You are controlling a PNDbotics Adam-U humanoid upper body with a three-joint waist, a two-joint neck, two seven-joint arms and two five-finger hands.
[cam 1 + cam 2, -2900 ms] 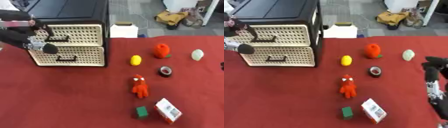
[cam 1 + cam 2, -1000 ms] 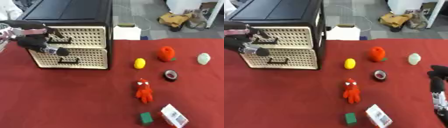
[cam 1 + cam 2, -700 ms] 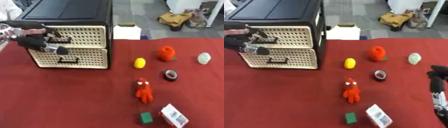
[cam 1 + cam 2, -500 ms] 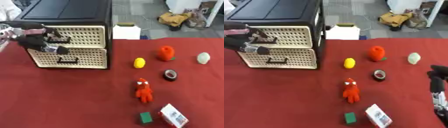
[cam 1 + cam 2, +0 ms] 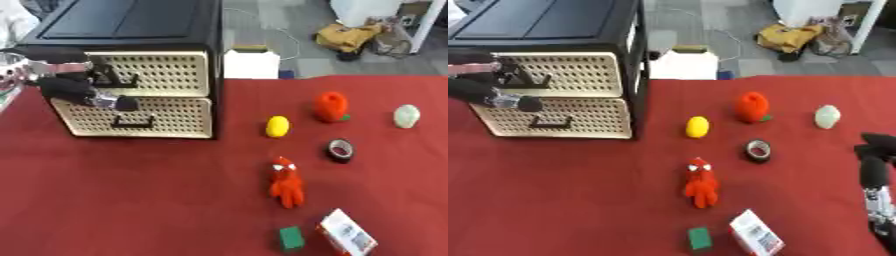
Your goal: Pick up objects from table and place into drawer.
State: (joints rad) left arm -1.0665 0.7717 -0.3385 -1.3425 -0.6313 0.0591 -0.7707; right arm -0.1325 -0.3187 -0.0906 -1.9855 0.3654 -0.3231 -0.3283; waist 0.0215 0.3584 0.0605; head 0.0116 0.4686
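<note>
A black cabinet with two cream perforated drawers stands at the table's far left; both drawers look closed. My left hand is at the front of the upper drawer, right beside its dark handle. Loose on the red cloth lie a yellow fruit, an orange-red fruit, a pale green egg shape, a black tape roll, a red figure toy, a green cube and a white-and-red box. My right hand rests open at the lower right, fingers up.
The lower drawer has its own dark handle. Bare red cloth spreads in front of the cabinet. Beyond the table's far edge stand a white box and a yellow bag on the floor.
The whole picture has shifted slightly, so the camera moved. My left hand has moved lower at the upper drawer front, the right hand stays at the lower right, and the objects lie where they were.
</note>
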